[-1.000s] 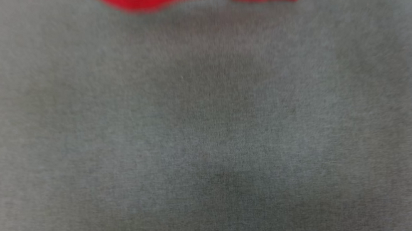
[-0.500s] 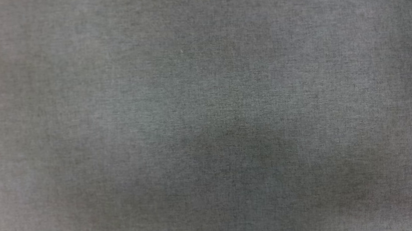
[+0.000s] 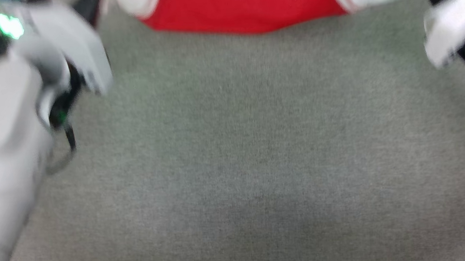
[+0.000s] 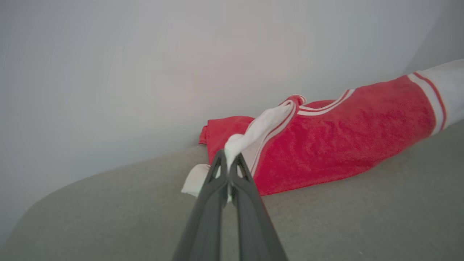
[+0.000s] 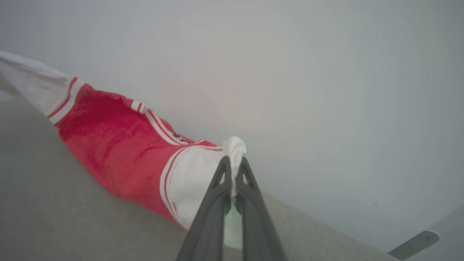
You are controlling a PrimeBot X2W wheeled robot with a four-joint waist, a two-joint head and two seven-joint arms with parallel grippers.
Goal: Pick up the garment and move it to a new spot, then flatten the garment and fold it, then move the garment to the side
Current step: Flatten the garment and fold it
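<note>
Both arms reach toward the top of the head view, blurred: the pale left forearm [image 3: 2, 143] slants up the left edge of the frame, and the right forearm [image 3: 462, 30] cuts in at the upper right corner. The left gripper [image 4: 228, 161] is clamped on a white corner of the jersey [image 4: 326, 145], its two dark fingers meeting at centre frame in the left wrist view with the cloth pinched between them. The right gripper [image 5: 233, 163] is likewise closed on a white fold at the jersey's other end. The jersey hangs between the two grips along the top edge of the head view, its red middle resting on the grey cloth surface [image 3: 237, 169] and its white side panels raised toward the fingers. Below it the grey surface lies open through the middle and bottom of the frame. In both wrist views a pale wall [image 4: 127, 65] rises close behind the jersey, and the surface's edge curves away at the lower left of the left wrist view.
</note>
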